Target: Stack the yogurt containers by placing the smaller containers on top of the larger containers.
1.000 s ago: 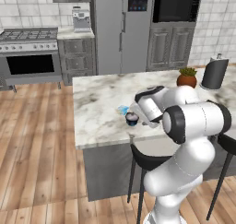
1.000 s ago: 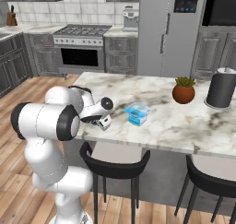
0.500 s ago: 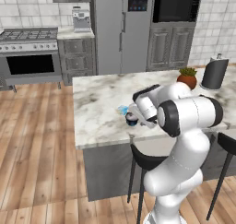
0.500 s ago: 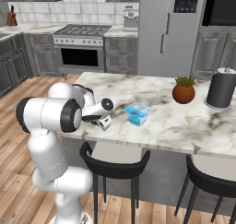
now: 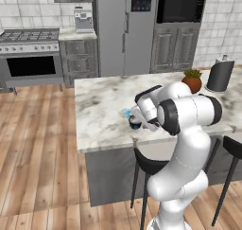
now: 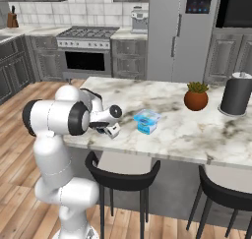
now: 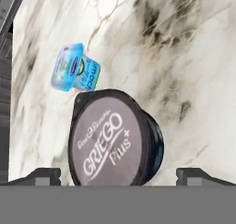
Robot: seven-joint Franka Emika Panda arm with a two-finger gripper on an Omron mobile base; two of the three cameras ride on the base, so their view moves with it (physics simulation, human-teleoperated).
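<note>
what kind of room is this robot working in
A home kitchen, rendered: a gas range against the tiled wall, a steel fridge beside it, and a marble island counter with bar stools.

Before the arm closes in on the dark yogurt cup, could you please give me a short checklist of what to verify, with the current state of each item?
1. Gripper open: ok, the two finger tips stand wide apart at the bottom of the hand view.
2. Dark cup lined up between the tips: ok, it sits centred between them, lid facing the camera.
3. Cup free of neighbours: cannot tell, the pale blue cup lies just beyond it and may touch its rim.
4. Nothing held yet: ok, the tips flank the cup without touching it.
5. Destination ready: ok, the bright blue tub stands on the marble island, nothing on top.
6. Tub opening wide enough to seat the cup: cannot tell.
</note>
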